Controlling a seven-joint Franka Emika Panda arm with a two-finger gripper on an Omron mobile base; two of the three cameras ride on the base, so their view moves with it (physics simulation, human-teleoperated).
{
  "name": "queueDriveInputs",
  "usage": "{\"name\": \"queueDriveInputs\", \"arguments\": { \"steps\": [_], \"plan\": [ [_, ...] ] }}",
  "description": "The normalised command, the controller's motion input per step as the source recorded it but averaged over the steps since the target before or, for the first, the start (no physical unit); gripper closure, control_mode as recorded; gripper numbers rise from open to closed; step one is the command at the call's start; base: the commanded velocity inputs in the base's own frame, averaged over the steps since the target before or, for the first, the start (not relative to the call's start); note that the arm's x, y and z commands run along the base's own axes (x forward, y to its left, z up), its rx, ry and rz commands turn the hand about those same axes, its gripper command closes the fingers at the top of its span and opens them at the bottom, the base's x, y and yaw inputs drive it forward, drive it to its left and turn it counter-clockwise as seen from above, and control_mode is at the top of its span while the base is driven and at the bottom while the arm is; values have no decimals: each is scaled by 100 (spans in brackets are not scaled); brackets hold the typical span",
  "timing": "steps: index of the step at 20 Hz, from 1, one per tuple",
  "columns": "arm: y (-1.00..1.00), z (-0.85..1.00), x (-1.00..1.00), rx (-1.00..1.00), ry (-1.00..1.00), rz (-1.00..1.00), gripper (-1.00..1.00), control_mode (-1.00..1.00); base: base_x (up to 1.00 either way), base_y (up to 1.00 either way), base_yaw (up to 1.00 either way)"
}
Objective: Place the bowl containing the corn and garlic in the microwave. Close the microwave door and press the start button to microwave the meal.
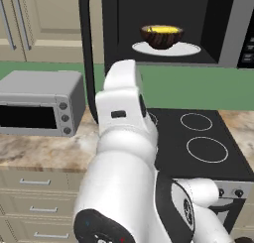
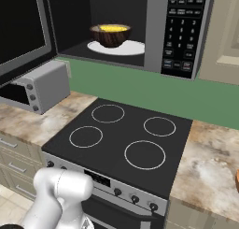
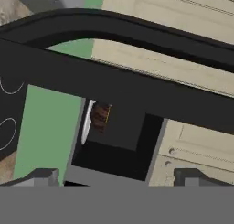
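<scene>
We have the bowl point(image 2: 110, 35) sitting on the white turntable point(image 2: 127, 49) inside the microwave point(image 1: 229, 38), with the corn point(image 2: 112, 28) showing yellow at its rim, so the loading looks done and the microwave door point(image 3: 114, 88) is next to deal with. Our gripper point(image 3: 114, 179) waits with its jaws wide apart and empty just beside the door's curved handle point(image 3: 137, 33), presumably to push it shut. Below the microwave lie the stove point(image 2: 122, 139) and the toaster oven point(image 1: 42, 103), neither blocking the door's swing as far as we can judge.

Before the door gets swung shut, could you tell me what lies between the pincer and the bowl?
In the hand view, the microwave door and its curved handle cross between the open pincer and the bowl.
</scene>
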Motion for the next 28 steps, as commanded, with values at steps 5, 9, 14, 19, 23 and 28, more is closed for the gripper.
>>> {"name": "queueDriveInputs", "arguments": {
  "steps": [5,9,14,19,23,28],
  "plan": [
    [97,0,0,-36,-7,0,-100,-100,0,0,0],
    [95,0,0,-29,-7,0,-100,-100,0,0,0],
    [83,-7,10,-14,6,0,-100,-100,0,0,0],
    [41,-11,46,-2,6,-2,-100,-100,0,0,0],
    [13,-1,54,0,1,-11,-100,-100,0,0,0],
    [-1,-2,49,0,0,-15,-100,-100,0,0,0]
  ]
}}
